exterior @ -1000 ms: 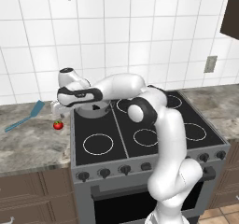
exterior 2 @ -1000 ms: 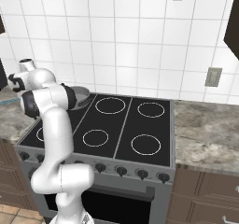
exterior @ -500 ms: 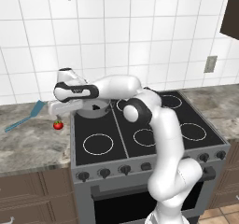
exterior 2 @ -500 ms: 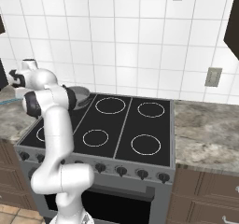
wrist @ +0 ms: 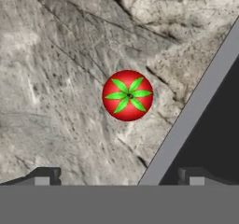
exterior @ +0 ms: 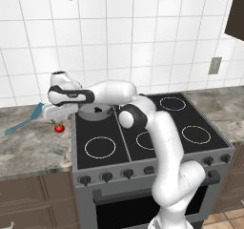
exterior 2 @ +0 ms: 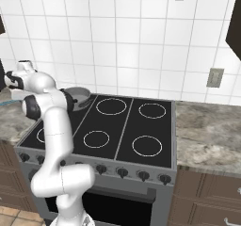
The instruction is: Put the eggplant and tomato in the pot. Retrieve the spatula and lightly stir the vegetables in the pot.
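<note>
The pincer is hanging released, jaws wide, above the tomato, which is resting on the table just beside the stove edge and near the spatula. The step in hand appears to be the tomato pickup; the pot is sitting on the rear left burner. The next move calls for centring over the tomato, descending until the fingers are straddling it, then clenching gently.

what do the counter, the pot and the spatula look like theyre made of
Counter: looks like polished stone, granite or marble, going by its mottled grey-brown veining. Pot: seems brushed metal, plain grey with a dull sheen and dark handles. Spatula: probably plastic or silicone, a flat, even light blue with no shine; the rendering leaves it open.
</note>
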{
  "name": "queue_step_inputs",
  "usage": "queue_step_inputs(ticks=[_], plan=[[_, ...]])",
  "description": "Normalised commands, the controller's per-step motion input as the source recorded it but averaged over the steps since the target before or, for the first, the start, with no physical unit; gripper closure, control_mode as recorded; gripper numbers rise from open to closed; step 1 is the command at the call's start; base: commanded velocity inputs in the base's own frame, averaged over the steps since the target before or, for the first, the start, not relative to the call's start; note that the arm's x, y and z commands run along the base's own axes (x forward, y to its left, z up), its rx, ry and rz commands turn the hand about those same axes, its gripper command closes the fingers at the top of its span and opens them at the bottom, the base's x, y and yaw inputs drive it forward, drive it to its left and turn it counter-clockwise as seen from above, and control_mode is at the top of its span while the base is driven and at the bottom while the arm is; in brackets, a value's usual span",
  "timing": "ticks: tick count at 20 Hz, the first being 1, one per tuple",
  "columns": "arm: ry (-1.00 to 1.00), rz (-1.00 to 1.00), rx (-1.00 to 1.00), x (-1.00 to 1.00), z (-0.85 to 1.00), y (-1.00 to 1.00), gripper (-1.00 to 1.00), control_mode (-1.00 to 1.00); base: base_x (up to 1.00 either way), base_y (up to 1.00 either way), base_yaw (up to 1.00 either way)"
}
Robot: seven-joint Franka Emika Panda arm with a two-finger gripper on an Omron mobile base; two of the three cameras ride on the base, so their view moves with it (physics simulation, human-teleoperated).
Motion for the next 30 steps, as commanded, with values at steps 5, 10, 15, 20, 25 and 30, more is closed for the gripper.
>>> queue_step_inputs(ticks=[5,10,15,20,25,30], plan=[[-0.18,0.00,0.00,0.02,-0.23,0.00,-1.00,-1.00,0.00,0.00,0.00],[-0.09,0.00,0.00,0.10,-0.01,0.03,-1.00,-1.00,0.00,0.00,0.00],[0.00,0.00,0.00,0.19,-0.06,0.05,-1.00,-1.00,0.00,0.00,0.00],[0.04,0.00,0.00,0.21,-0.09,0.04,-1.00,-1.00,0.00,0.00,0.00],[0.05,0.00,0.00,0.13,-0.03,0.06,-1.00,-1.00,0.00,0.00,0.00],[0.06,0.00,0.00,0.00,-0.06,0.04,-1.00,-1.00,0.00,0.00,0.00]])
